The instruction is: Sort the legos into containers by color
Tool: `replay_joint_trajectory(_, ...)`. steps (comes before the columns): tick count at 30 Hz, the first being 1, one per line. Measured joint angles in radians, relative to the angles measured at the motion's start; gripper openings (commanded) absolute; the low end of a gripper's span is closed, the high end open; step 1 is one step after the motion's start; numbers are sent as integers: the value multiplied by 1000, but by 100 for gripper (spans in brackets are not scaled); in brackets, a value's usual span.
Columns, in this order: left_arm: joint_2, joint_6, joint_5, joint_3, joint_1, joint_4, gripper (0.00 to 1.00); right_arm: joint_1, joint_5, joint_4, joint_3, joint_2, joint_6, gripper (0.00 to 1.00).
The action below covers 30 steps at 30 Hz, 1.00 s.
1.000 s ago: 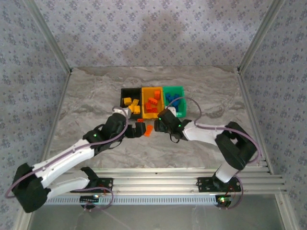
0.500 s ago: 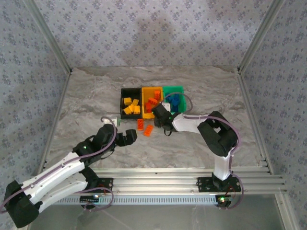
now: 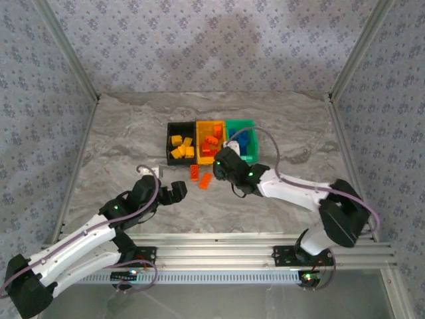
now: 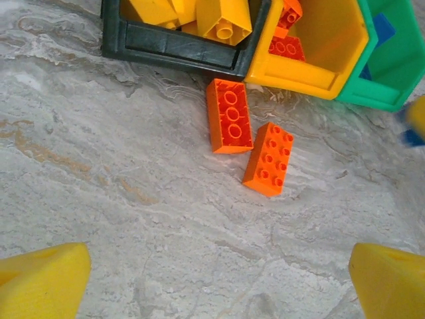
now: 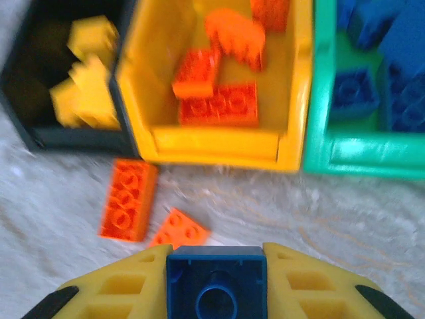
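- The right fingers (image 3: 221, 161) are clamped on a blue brick (image 5: 216, 279), a small square-faced block with one round feature facing the wrist camera. It hangs just near of the row of bins.
- The step in hand, as I read it, is carrying that blue brick to its bin. The next move calls for a short reach far and to the right, over the green bin (image 5: 372, 133), and a release above the blue pieces already in it.
- The left fingers (image 3: 176, 191) stand wide apart with nothing between them, hovering over the worktop (image 3: 113, 139) on the near left.
- Two orange bricks (image 4: 229, 116) lie flat on the worktop, side by side and almost touching, just near of the black bin (image 4: 179, 50) and the yellow bin (image 4: 319, 73). They're the only loose ones I can spot, and they belong with the orange heap in the yellow bin.
- The black bin holds the yellow bricks (image 4: 222, 20).
- The bricks are glossy hard plastic, boxy, with round studs. The bins are smooth, thin-walled and open-topped, joined edge to edge.
- The worktop is a grey, veined, stone-look surface, probably slick enough for a nudged brick to slide.
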Motion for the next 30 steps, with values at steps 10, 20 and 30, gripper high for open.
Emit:
replay_joint_trajectory(10,-11,-9,-7,-13,0,0,100,-227,2,-68,158,88,-60,30)
replay_joint_trajectory(20,-18,-12,-7,-25,0,-11,100,-309,-2,-153,355,324,-88,71)
replay_joint_trajectory(30,74,47,9,-5,0,-10,97,-282,-6,-142,327,236,-95,79)
